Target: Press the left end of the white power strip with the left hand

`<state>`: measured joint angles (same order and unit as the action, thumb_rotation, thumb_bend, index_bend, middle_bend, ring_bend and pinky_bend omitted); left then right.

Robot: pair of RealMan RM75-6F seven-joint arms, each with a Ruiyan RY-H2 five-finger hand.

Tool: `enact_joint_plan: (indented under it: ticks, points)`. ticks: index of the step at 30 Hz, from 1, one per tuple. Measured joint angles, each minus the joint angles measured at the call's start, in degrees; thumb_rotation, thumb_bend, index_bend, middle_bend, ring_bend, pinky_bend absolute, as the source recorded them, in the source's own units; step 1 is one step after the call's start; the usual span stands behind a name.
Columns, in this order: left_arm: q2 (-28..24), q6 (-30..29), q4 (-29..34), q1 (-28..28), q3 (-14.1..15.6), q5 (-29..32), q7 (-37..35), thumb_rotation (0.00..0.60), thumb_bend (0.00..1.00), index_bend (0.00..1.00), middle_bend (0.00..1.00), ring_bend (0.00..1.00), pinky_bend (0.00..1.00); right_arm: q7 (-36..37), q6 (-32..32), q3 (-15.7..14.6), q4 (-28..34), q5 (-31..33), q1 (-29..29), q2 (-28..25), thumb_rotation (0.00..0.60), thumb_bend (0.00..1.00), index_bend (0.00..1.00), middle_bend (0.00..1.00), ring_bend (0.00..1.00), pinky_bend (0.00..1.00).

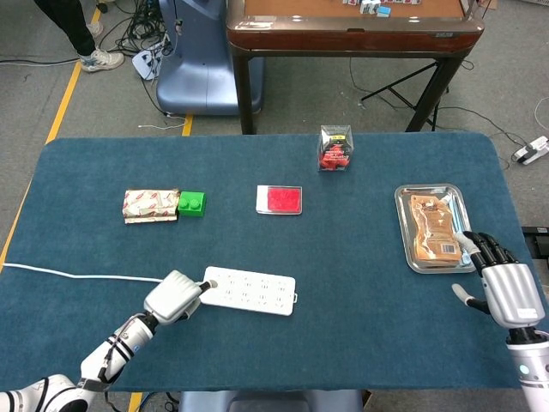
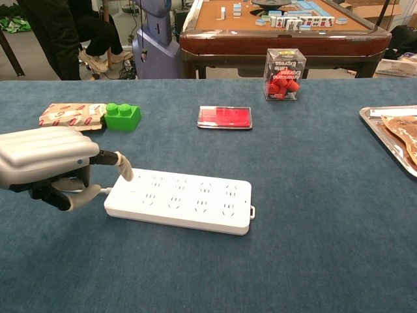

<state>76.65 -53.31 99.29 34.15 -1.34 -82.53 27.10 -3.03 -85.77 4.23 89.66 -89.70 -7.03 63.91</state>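
The white power strip (image 1: pixel 249 291) (image 2: pixel 179 200) lies flat near the table's front, its cable (image 1: pixel 77 275) running off to the left. My left hand (image 1: pixel 174 296) (image 2: pixel 49 163) sits just left of the strip with most fingers curled in. One outstretched fingertip (image 2: pixel 125 173) hovers just above the strip's left end. My right hand (image 1: pixel 506 287) hovers at the table's right edge with its fingers apart and nothing in it; the chest view does not show it.
A green brick (image 1: pixel 191 203) (image 2: pixel 122 116) and a wrapped packet (image 1: pixel 150 205) (image 2: pixel 70 115) lie at back left. A red flat case (image 1: pixel 279 199) (image 2: pixel 225 117) lies mid-table, a clear box of red pieces (image 1: pixel 335 148) (image 2: pixel 285 74) behind it. A metal tray (image 1: pixel 401 215) holds a brown pouch.
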Motion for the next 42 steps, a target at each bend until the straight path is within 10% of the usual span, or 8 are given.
enact_joint_plan:
  ticks: [42]
  points:
    - [3.35, 0.95, -4.42, 2.29, 1.78, 4.58, 0.65, 0.600, 0.59, 0.32, 1.00, 1.00, 1.00, 0.76, 0.95, -0.14, -1.65, 0.88, -0.44, 1.10, 0.600, 0.16, 0.15, 0.17, 0.14, 0.34]
